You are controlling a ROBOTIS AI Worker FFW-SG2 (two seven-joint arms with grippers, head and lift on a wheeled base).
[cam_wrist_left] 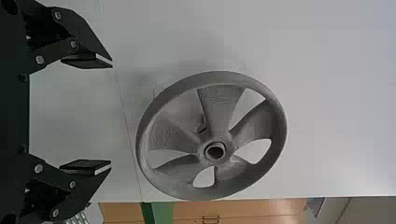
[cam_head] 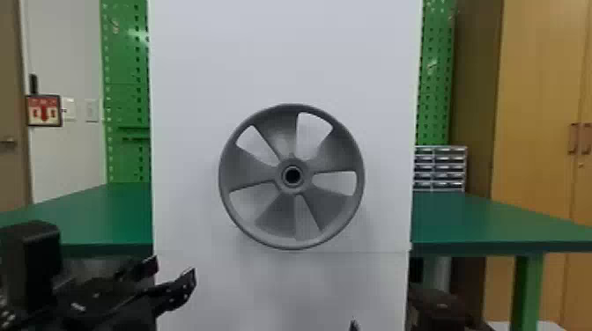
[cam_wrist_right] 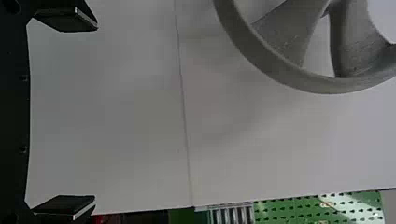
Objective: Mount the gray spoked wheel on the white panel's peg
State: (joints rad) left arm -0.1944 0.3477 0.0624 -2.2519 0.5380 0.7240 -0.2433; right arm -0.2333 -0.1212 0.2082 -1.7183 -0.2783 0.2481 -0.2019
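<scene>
The wheel [cam_head: 251, 171] is at the white panel [cam_head: 198, 66], mid-frame, inside its side edges (lots of room above). Left gripper [cam_head: 173, 269], lower left, and right gripper [cam_head: 354, 326], bottom right: jaws apart.

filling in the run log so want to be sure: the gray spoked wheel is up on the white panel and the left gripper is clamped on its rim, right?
The clamping is wrong: the left wrist view shows the left gripper open and clear of the rim. The gray spoked wheel is up on the white panel.
</scene>
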